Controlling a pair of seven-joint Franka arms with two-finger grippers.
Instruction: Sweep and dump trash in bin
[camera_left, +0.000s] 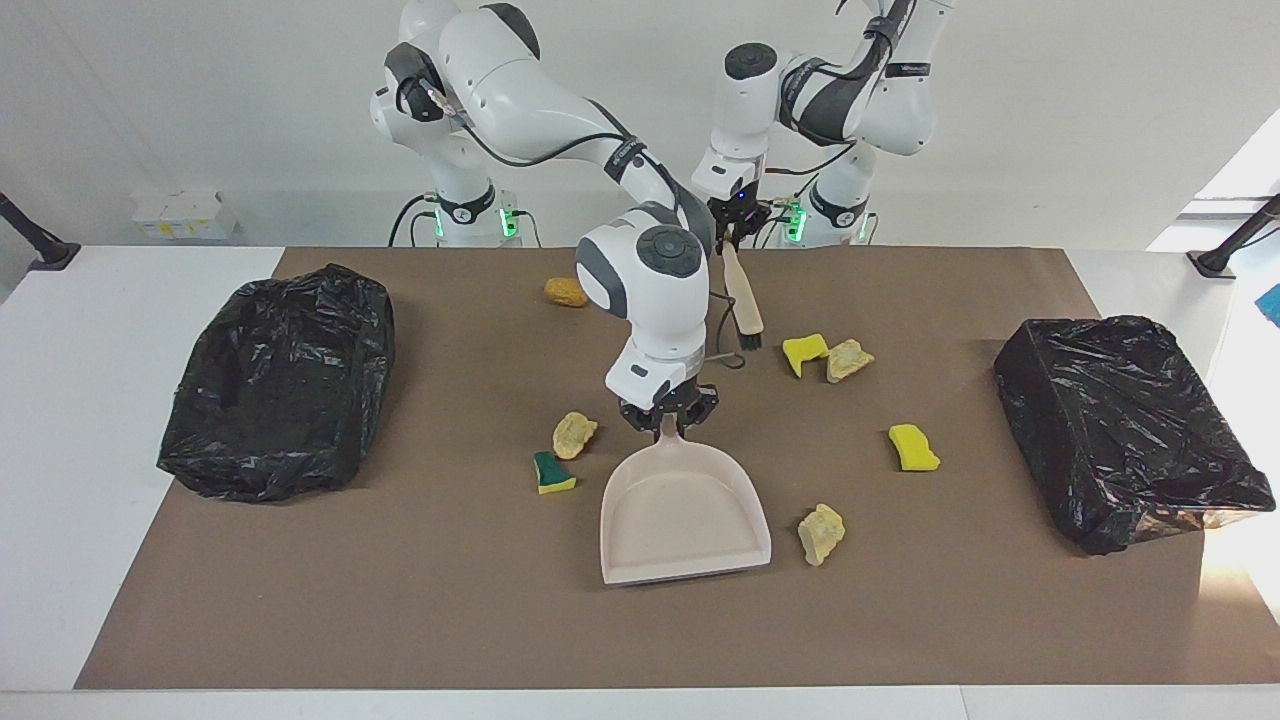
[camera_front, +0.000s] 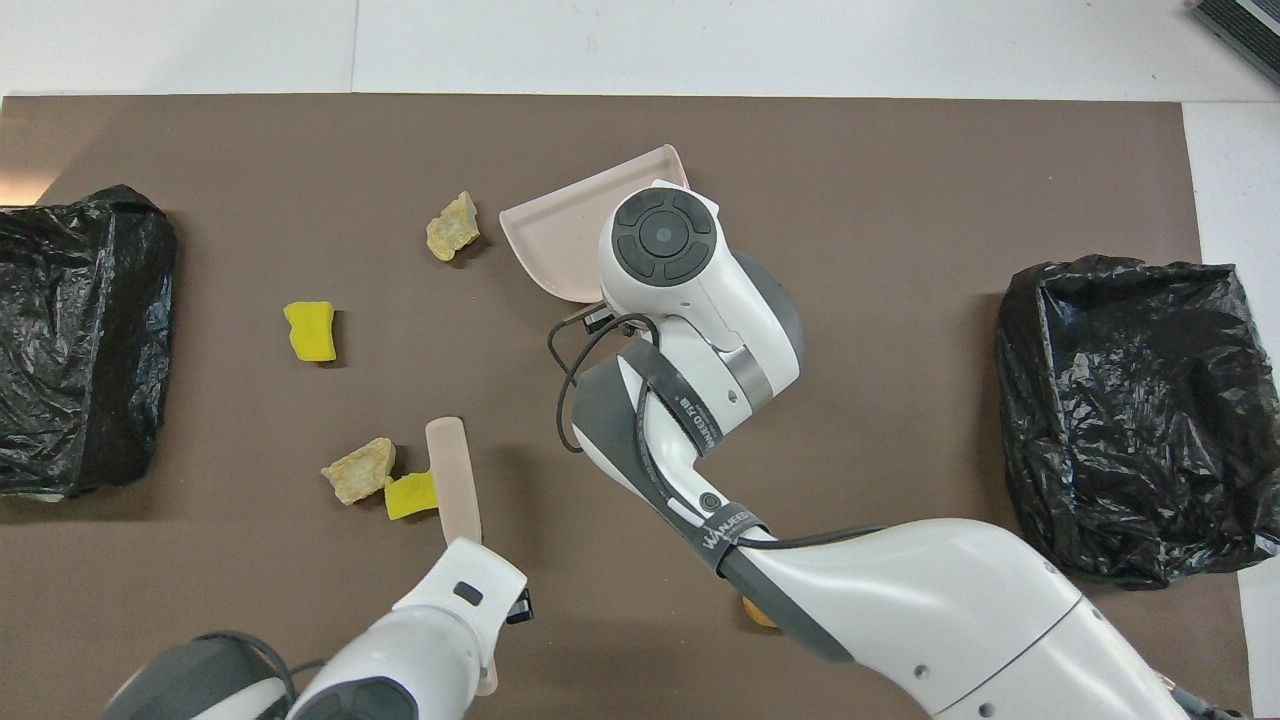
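Note:
My right gripper (camera_left: 668, 420) is shut on the handle of the beige dustpan (camera_left: 685, 515), which is held just above the mat with its mouth away from the robots. My left gripper (camera_left: 738, 232) is shut on the beige hand brush (camera_left: 745, 305), bristles down over the mat beside a yellow sponge (camera_left: 805, 350) and a tan chunk (camera_left: 848, 358). A tan chunk (camera_left: 575, 434) and a green-topped sponge (camera_left: 552, 473) lie beside the dustpan toward the right arm's end. Another tan chunk (camera_left: 822, 532) and a yellow sponge (camera_left: 913, 447) lie toward the left arm's end. A golden-brown chunk (camera_left: 566, 292) lies near the robots.
A black-bagged bin (camera_left: 280, 380) stands at the right arm's end of the brown mat (camera_left: 450, 600). Another bin (camera_left: 1130, 430) stands at the left arm's end. In the overhead view the right arm (camera_front: 700, 400) hides the green-topped sponge and the chunk beside it.

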